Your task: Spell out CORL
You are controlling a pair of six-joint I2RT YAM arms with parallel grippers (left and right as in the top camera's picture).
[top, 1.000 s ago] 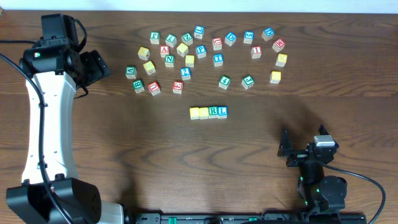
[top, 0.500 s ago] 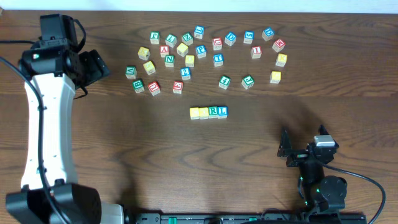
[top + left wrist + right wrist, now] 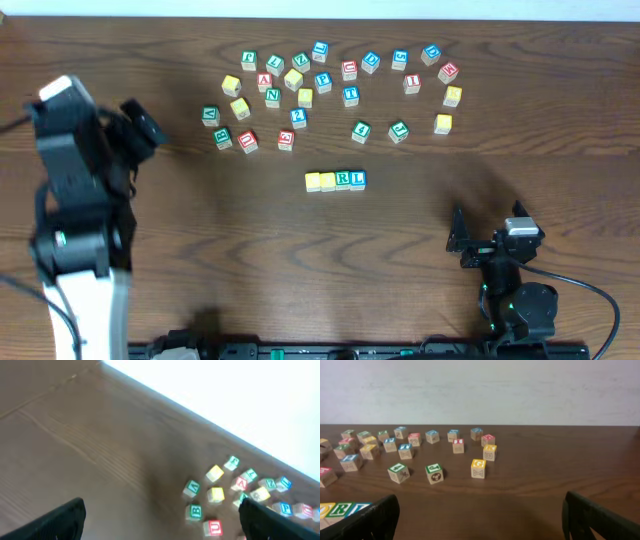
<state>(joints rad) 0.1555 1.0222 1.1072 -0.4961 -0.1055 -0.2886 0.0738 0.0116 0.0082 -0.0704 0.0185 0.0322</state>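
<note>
On the dark wooden table [image 3: 200, 250], the left gripper [image 3: 148, 128] hangs at ten o'clock, jaws wide and empty. The right gripper [image 3: 462, 240] rests at four o'clock, likewise wide and empty. Toward twelve lie loose wooden letter cubes [image 3: 330, 85]. At centre, the row of four small wooden alphabet cubes [image 3: 336, 180] sits touching, R and L legible. The spelling looks finished.
</note>
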